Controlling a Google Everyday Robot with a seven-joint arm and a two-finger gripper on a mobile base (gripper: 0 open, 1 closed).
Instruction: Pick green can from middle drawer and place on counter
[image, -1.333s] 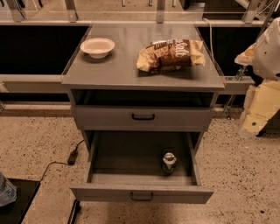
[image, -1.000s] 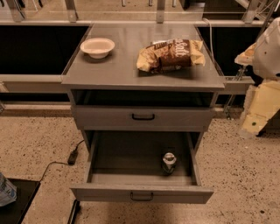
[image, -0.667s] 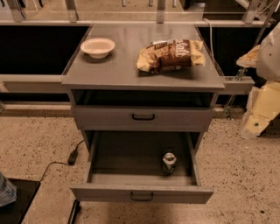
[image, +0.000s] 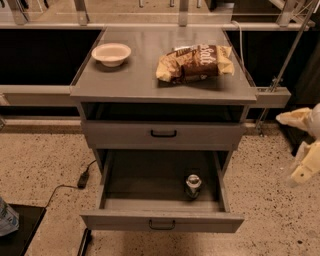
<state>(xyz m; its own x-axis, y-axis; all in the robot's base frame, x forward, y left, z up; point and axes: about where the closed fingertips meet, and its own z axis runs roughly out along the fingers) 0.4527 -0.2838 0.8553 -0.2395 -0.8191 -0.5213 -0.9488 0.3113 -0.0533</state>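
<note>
The green can (image: 193, 185) stands upright inside the open middle drawer (image: 162, 221), near its front right corner, silver top up. The drawer is pulled out and is the cabinet's lowest. The counter (image: 140, 77) is the grey top of the cabinet. My gripper (image: 306, 167) is a pale shape at the right edge of the camera view, beside the cabinet at about drawer height. It is well to the right of the can, apart from it, and partly cut off by the frame edge.
A white bowl (image: 111, 53) sits on the counter's back left and a chip bag (image: 195, 62) on its back right. A closed drawer front (image: 163, 134) lies above the open one. A black cable (image: 83, 179) runs on the speckled floor at left.
The pale arm at the right edge has dropped lower and shifted further right, from counter height to drawer height. The can, bowl, bag and drawers have not moved.
</note>
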